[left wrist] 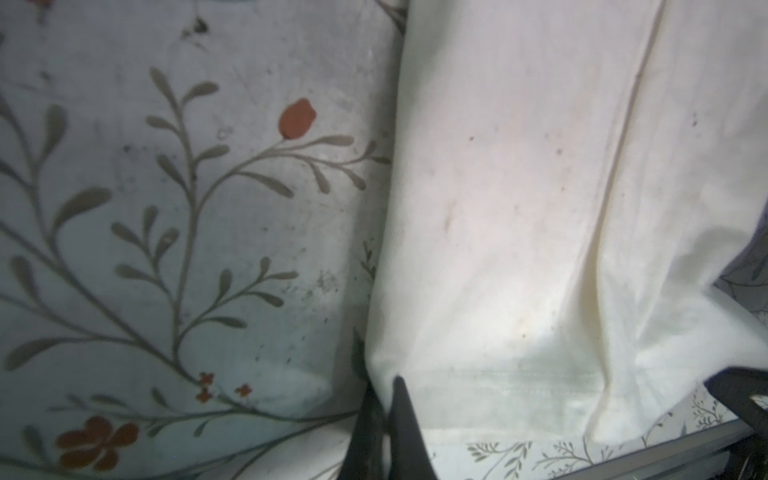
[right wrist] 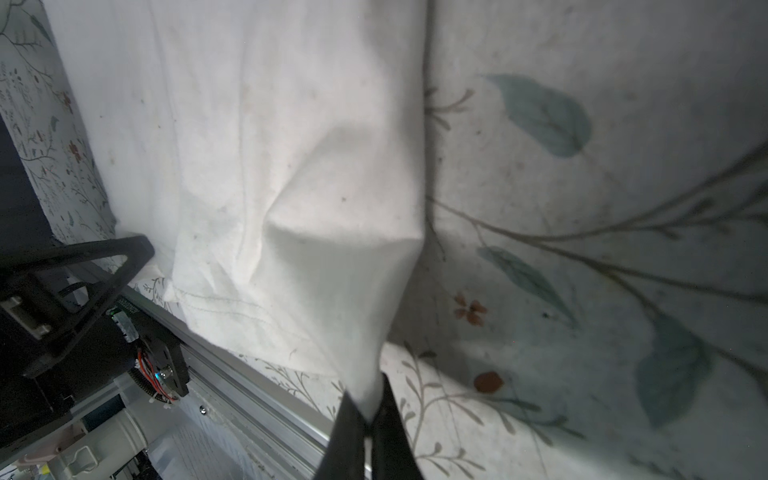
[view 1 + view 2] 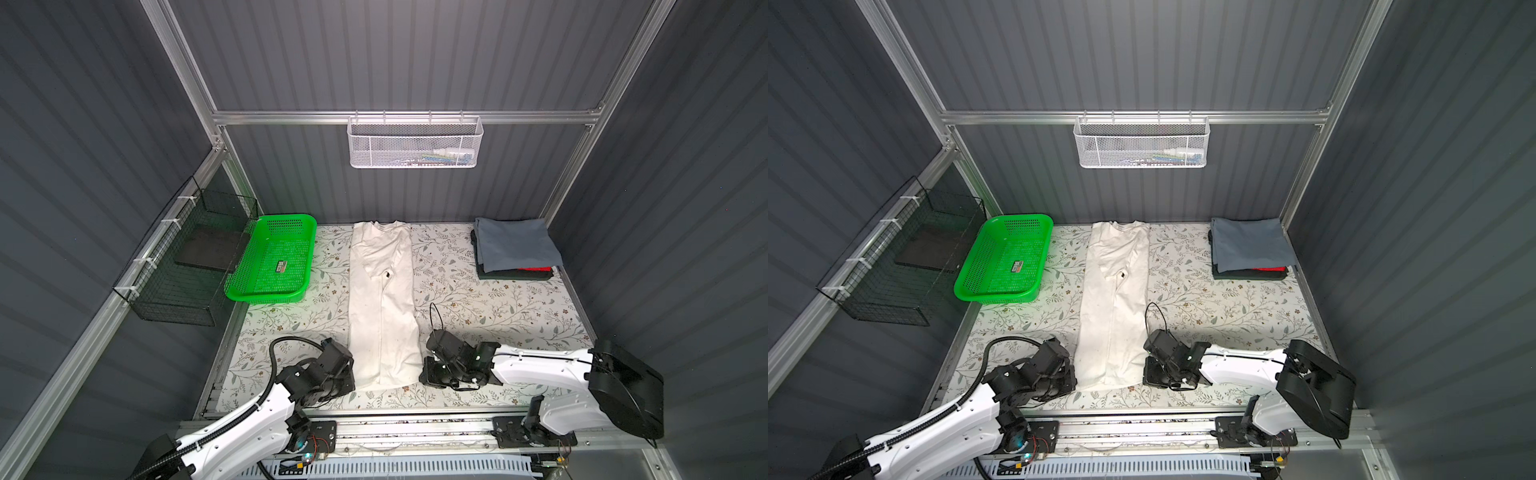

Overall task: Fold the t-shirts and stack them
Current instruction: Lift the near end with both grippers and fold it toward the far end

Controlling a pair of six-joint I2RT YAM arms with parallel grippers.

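Cream-white tee (image 3: 382,299) lay as a long strip on the worktop (image 3: 498,316), hem between our two hands, collar far ahead of them. Our left hand (image 1: 388,399) was closed on one hem corner, our right hand (image 2: 370,409) on the other, each with only a small pinch. We judged the cloth could slip free on lifting, or the folded-in sides fall open if one hand rose faster.

We see a floral-covered bench (image 3: 478,299). Directly on it lie a cream-white tee (image 3: 382,299), folded into a long strip down the middle, a green basket (image 3: 266,296) at the far left, and a stack of folded tees (image 3: 515,245) in the far right corner.
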